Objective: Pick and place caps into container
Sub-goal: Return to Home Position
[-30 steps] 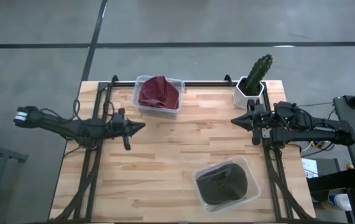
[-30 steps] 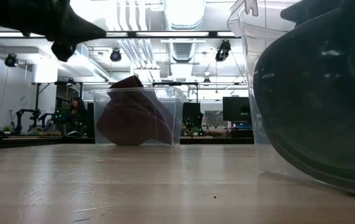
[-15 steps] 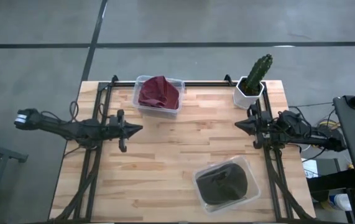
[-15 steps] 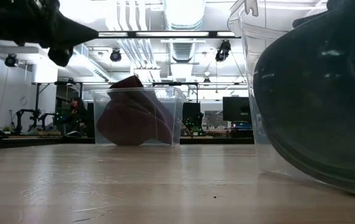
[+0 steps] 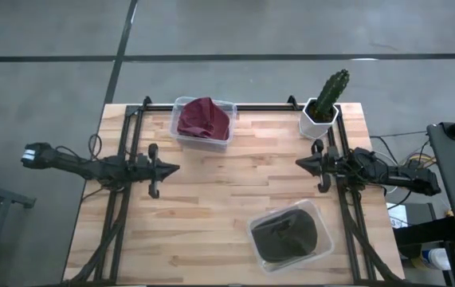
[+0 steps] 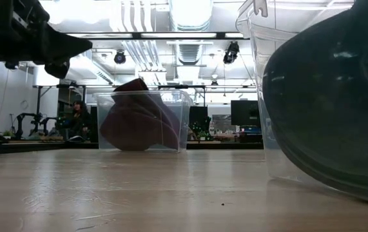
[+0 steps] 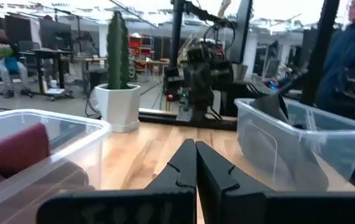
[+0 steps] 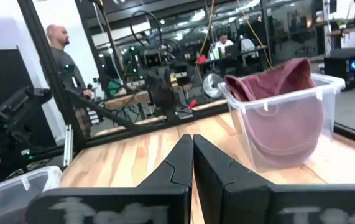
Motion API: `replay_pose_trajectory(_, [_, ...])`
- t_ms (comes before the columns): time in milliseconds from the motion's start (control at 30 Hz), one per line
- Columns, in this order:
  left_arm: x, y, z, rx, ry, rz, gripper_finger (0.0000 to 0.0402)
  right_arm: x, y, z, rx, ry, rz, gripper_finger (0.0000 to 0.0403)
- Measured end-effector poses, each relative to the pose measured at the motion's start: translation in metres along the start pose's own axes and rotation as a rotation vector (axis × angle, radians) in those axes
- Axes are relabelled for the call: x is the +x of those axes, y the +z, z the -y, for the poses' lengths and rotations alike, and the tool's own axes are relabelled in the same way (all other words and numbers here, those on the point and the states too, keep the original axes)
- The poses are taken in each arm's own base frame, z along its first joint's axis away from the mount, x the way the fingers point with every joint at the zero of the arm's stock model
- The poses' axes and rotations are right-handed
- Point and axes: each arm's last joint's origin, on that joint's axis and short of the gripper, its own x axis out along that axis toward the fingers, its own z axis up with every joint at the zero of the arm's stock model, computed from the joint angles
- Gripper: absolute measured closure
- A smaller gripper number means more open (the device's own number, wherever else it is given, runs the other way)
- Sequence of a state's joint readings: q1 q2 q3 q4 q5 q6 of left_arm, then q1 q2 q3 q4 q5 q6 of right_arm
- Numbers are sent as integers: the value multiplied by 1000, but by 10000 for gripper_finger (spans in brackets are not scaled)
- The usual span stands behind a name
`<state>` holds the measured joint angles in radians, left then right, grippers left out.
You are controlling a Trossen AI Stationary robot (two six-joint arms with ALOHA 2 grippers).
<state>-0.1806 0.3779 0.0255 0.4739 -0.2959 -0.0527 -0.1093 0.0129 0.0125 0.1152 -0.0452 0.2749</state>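
Observation:
A maroon cap [image 5: 203,118] lies in a clear tub [image 5: 229,121] at the table's far side; it also shows in the low view [image 6: 138,122] and the right wrist view [image 8: 276,93]. A dark olive cap [image 5: 285,233] fills a second clear tub [image 5: 323,239] near the table's near right; it looms close in the low view [image 6: 332,96]. My left gripper [image 5: 178,167] hangs shut over the table's left side, pointing right, holding nothing. My right gripper [image 5: 299,162] is shut at the right side, pointing left, holding nothing.
A green cactus in a white pot [image 5: 323,108] stands at the far right corner, just beyond my right arm. Bare wood [image 5: 235,183] lies between the two grippers. People show in the room behind the table in the wrist views.
My left gripper has drawn back toward the table's left and near edges. My right arm has sunk lower and shifted slightly toward the near edge. Both stayed shut. The caps and tubs have not moved.

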Motion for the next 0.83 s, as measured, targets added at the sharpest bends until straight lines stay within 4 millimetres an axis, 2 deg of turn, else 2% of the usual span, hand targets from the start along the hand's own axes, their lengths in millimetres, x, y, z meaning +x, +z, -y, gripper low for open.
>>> replay_pose_trajectory(833, [1,-1,0,-7,13,-12,401,2,-4,1,4,-13,-45,394])
